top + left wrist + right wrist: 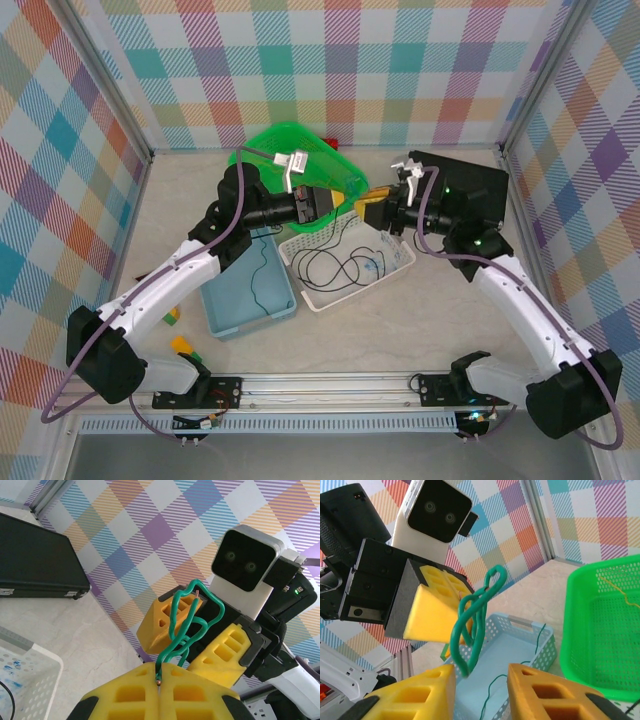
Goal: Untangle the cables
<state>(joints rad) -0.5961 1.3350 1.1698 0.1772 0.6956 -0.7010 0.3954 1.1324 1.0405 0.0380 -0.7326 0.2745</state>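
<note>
Between the green basket [262, 140] and the black case [470, 185] the passage is blocked: the left gripper [159, 682], clamped on the dark green cable [186, 627], faces the right gripper [481, 680], whose parted fingers flank the loops. The white basket [400, 262] and blue basket [222, 318] fill the middle; the bare table [400, 335] in front, near the arm bases, is free but for small yellow and green pieces by the left arm.

Lower end of green cable [173, 620] hidden between left gripper [159, 680] pads, pressed together. Cut off at the view's edge: black case [35, 555], white basket [35, 650].
</note>
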